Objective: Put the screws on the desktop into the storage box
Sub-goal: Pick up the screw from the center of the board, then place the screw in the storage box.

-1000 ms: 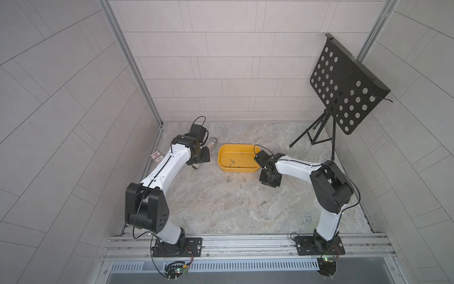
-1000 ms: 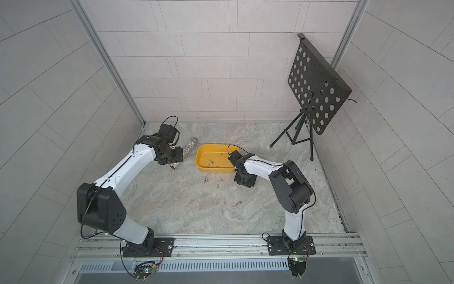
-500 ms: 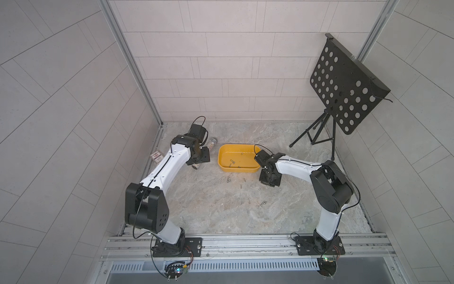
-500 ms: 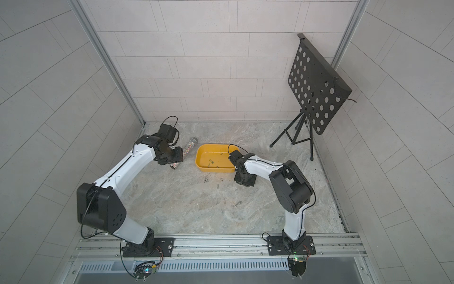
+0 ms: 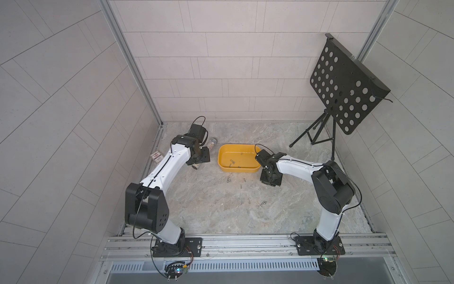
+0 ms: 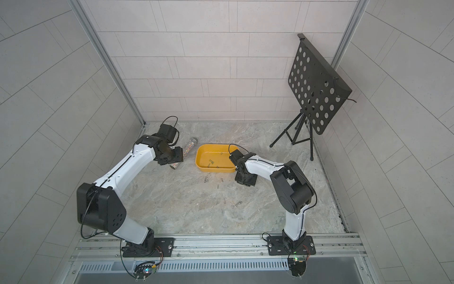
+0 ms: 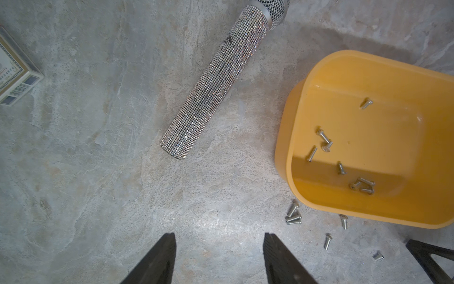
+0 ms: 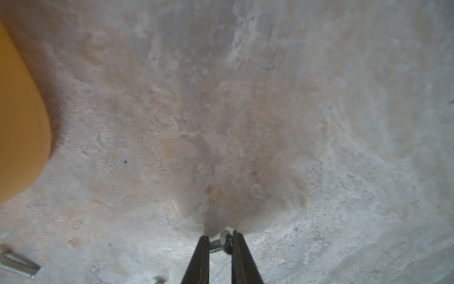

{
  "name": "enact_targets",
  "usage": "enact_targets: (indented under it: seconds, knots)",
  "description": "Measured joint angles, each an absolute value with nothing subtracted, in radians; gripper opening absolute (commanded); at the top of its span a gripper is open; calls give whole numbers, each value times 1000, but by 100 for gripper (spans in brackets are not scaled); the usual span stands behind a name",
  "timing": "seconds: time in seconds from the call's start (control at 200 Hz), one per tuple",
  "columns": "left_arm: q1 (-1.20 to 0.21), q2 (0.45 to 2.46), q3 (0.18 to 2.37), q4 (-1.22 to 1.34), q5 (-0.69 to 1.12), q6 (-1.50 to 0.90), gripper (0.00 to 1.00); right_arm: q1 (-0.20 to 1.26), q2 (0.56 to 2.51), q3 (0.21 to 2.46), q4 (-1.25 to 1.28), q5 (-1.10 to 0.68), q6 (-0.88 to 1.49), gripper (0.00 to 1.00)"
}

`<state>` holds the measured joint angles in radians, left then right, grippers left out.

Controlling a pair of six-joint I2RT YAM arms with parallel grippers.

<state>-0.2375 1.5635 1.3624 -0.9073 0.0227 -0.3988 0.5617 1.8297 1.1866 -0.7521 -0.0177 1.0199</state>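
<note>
light: bright, even, overhead | shadows: soft, dark patch on table (image 8: 245, 191) ahead of right hand (image 8: 220, 236) | glare: white glint on screw (image 8: 224, 242) | focus: right wrist soft, storage box (image 8: 22, 110) blurred; left wrist sharp | distortion: walls (image 5: 61, 98) bow in both top views

**Right gripper pinched in, that's about it**

So over the last second only 1 thing really changed: the right gripper (image 8: 220, 236) has squeezed its jaws inward. In the right wrist view its 2 black fingers (image 8: 200, 255) now have just a thin gap between them. 1 small screw (image 8: 216, 244) is caught crosswise in that gap, head against 1 finger and thread end against the other, right down at the desktop (image 8: 245, 123). From the top views the squeeze is honestly too small to make out.
</note>
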Motion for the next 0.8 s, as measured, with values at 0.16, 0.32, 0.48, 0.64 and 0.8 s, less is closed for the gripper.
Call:
enact_targets:
  seconds: [0.16, 0.32, 0.48, 0.64, 0.8]
  knots:
    - [-237, 1563, 1362, -906, 23, -399, 64, 562, 1811, 1187, -760, -16, 1016, 16]
    - [-237, 1563, 1362, -905, 23, -399, 64, 562, 1786, 1188, -779, -11, 1005, 16]
    - [-237, 1563, 1362, -904, 23, -399, 64, 562, 1746, 1220, -817, -10, 993, 16]
    - [-237, 1565, 1362, -903, 23, -399, 64, 562, 1710, 1295, -848, -11, 975, 16]
    - [-236, 1565, 1362, -902, 23, -399, 64, 562, 1709, 1394, -879, -15, 955, 17]
